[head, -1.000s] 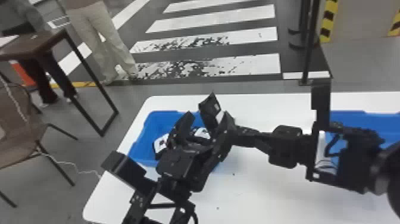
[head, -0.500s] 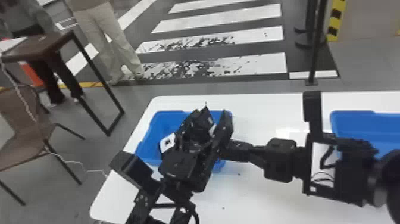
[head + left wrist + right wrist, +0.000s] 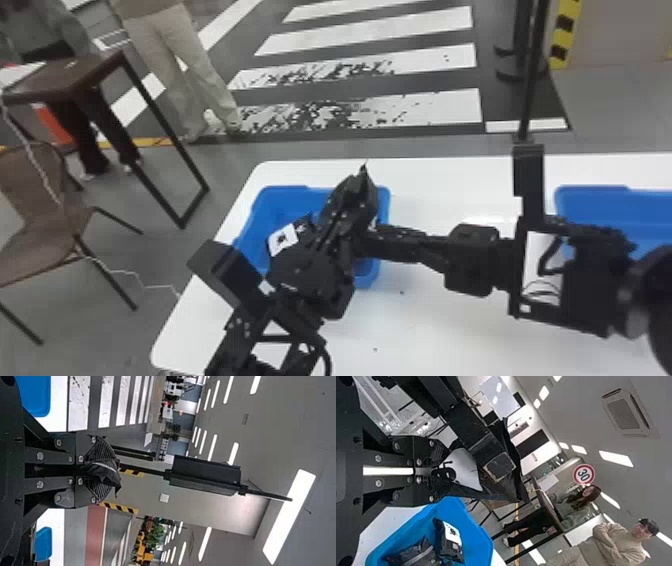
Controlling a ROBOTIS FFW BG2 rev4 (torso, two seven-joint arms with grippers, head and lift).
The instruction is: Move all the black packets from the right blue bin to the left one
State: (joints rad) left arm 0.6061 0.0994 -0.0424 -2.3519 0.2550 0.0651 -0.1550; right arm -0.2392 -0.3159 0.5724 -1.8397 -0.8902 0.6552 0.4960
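Observation:
My left gripper (image 3: 361, 192) reaches over the left blue bin (image 3: 272, 200) in the head view, its fingers shut on a black packet (image 3: 364, 171). In the left wrist view, a crumpled part of the packet (image 3: 107, 471) juts past the left gripper (image 3: 95, 470). From the right side, my right gripper (image 3: 392, 243) meets it above the same bin. The right wrist view has the right gripper (image 3: 435, 471) shut on the white-marked part of the packet (image 3: 466, 469), beside the left fingers (image 3: 494, 461). Black packets (image 3: 449, 544) lie in the left bin (image 3: 476, 534).
The right blue bin (image 3: 595, 200) stands at the far side of the white table (image 3: 450, 200), partly behind the right arm. Both arms meet well above the table, close together at the left bin. A brown chair (image 3: 40, 220) stands beyond the table's left edge.
My left gripper's fingers, spread apart around the packet a second ago, have come together on it. The right arm has hardly moved.

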